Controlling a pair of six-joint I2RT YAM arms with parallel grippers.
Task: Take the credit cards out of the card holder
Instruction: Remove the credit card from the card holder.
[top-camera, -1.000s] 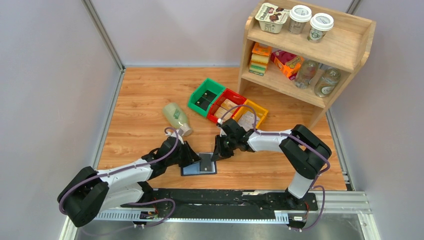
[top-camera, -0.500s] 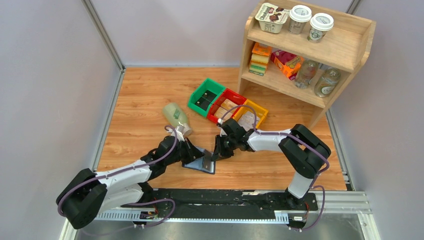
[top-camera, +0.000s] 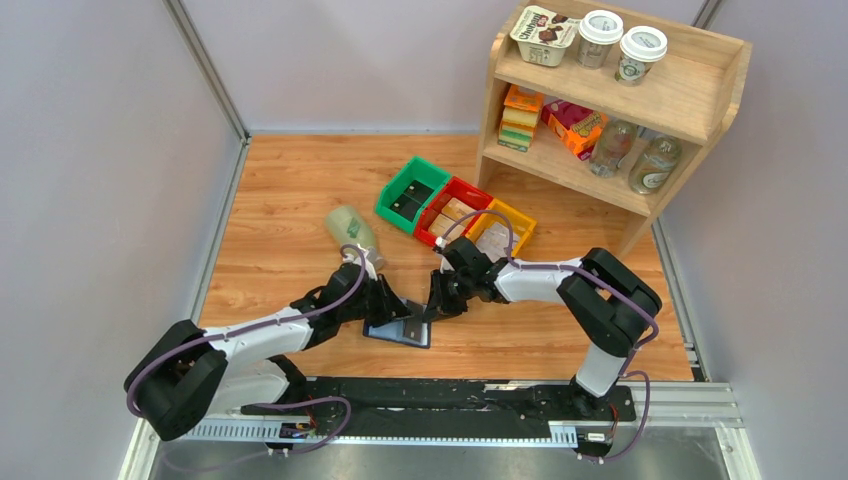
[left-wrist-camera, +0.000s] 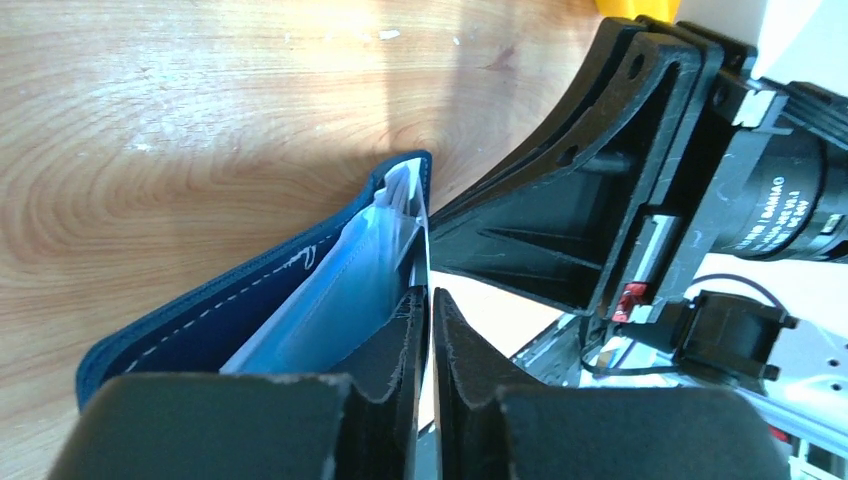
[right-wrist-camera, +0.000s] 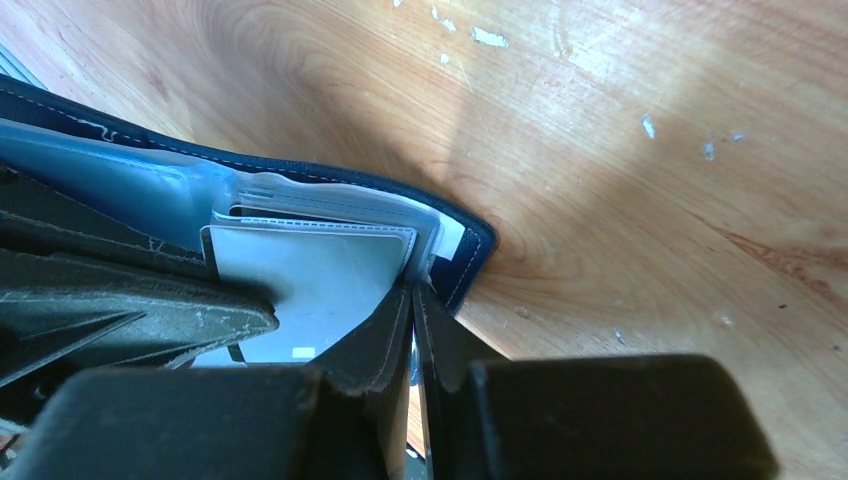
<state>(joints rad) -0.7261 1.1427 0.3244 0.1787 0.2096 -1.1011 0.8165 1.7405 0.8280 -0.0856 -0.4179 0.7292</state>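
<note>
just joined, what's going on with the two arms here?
Both arms are working on the navy card holder, which lies half open on the table near their bases. The left gripper pinches a thin inner sheet at its edge; card or sleeve, I cannot tell. The right gripper is pinched on the holder's other side. A dark grey credit card still sits in the sleeves; none looks out yet.

Count on inspection: one card holder (top-camera: 390, 333). One card (right-wrist-camera: 310, 280) showing; others possibly hidden in the sleeves. Three bins: green (top-camera: 397, 183), red (top-camera: 475, 190), yellow (top-camera: 518, 212). One loose bottle (top-camera: 353, 235). One shelf unit (top-camera: 700, 95).
</note>
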